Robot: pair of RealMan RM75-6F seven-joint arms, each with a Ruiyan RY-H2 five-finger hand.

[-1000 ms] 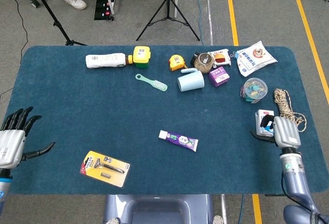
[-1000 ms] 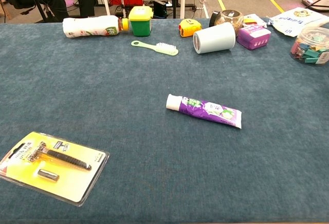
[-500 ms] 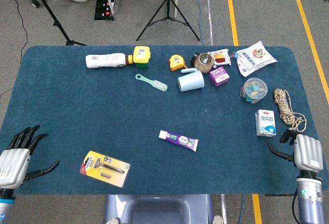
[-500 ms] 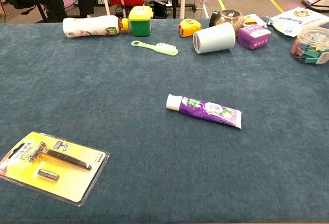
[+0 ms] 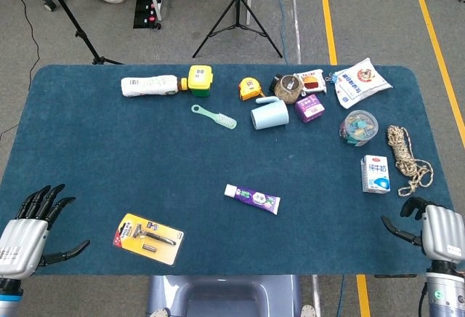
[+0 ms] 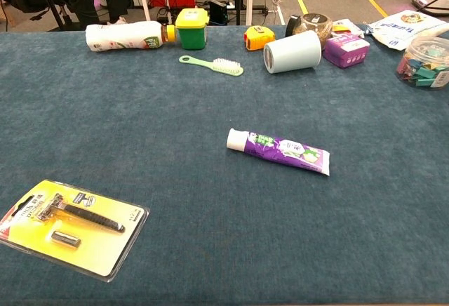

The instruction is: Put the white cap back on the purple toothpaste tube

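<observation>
The purple toothpaste tube (image 5: 256, 200) (image 6: 284, 150) lies flat near the middle of the blue table, its white cap (image 5: 231, 191) (image 6: 237, 139) sitting on its left end. My left hand (image 5: 25, 233) hovers at the near left corner, fingers spread, holding nothing. At the near right corner my right hand (image 5: 436, 230) shows with its fingers apart and empty. Both hands are far from the tube. The chest view shows neither hand.
A packaged razor (image 5: 148, 238) lies near the front left. Along the back stand a white bottle (image 5: 149, 85), a yellow-green box (image 5: 200, 79), a comb (image 5: 214, 116), a tape measure (image 5: 251, 88), a blue cup (image 5: 269, 113) and a purple box (image 5: 309, 107). On the right are a clip jar (image 5: 359, 127), a milk carton (image 5: 375, 174) and rope (image 5: 407, 157).
Both hands have drawn back toward the near table edge and lower in the head view. The right hand has left the milk carton, which now stands uncovered. The tube has not moved.
</observation>
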